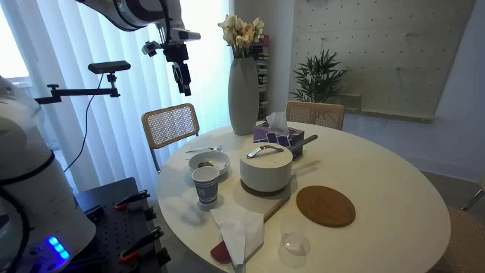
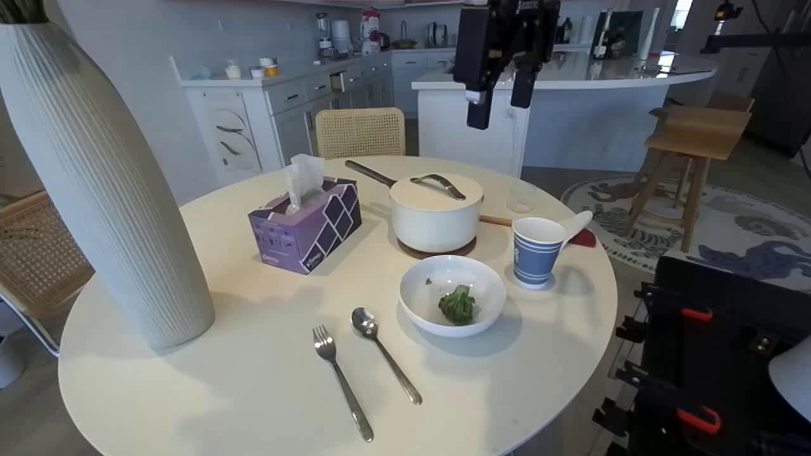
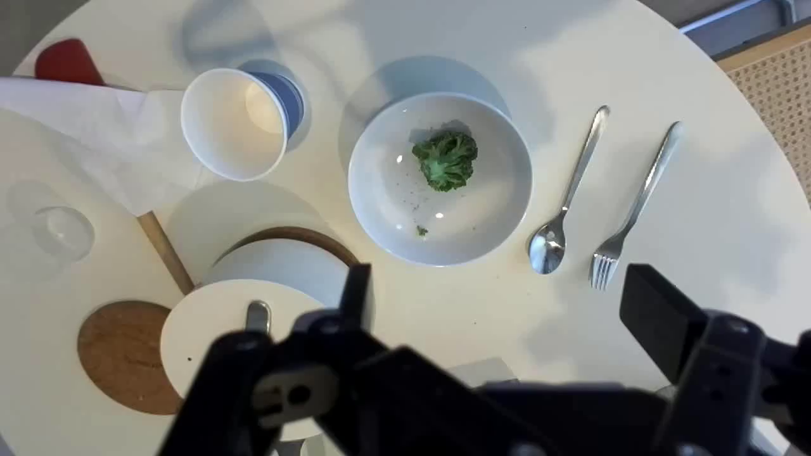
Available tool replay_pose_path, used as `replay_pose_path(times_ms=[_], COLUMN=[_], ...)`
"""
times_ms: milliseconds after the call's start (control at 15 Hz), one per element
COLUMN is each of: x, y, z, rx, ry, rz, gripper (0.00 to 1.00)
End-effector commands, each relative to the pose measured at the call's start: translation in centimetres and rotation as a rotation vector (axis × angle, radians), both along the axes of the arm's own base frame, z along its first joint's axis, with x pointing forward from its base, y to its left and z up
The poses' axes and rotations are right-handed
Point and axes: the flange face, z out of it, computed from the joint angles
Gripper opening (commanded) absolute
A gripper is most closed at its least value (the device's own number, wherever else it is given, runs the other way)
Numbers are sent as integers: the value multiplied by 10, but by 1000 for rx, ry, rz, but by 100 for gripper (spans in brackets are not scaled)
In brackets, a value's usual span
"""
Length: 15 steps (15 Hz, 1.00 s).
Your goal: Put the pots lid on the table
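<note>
The squat cream-white pot stands upright on a brown mat on the round white table. The pale round lid sits on the pot, with a metal strap handle on top. In the wrist view the pot and lid show at lower left, partly hidden by a gripper finger. My gripper is high above the table, apart from the lid. In the wrist view the gripper is open, with nothing between its fingers.
A purple tissue box stands close to the pot's dark side handle. A bowl with broccoli, a paper cup, a spoon and a fork lie around. A brown mat, napkin, clear dish and tall vase also stand there.
</note>
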Motion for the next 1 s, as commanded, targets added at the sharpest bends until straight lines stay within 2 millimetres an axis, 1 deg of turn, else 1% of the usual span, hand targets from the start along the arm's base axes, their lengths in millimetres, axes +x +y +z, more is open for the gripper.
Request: replay_pose_path(times_ms=[0, 133, 267, 400, 667, 933], x=[0, 0, 9, 19, 40, 64], y=[0, 0, -11, -25, -60, -96], z=[1, 1, 0, -2, -12, -32], rx=[0, 0, -16, -29, -56, -53], ry=[1, 1, -51, -80, -105, -101], rz=[0, 0, -78, -117, -144, -174], gripper=[100, 100, 100, 100, 100, 100])
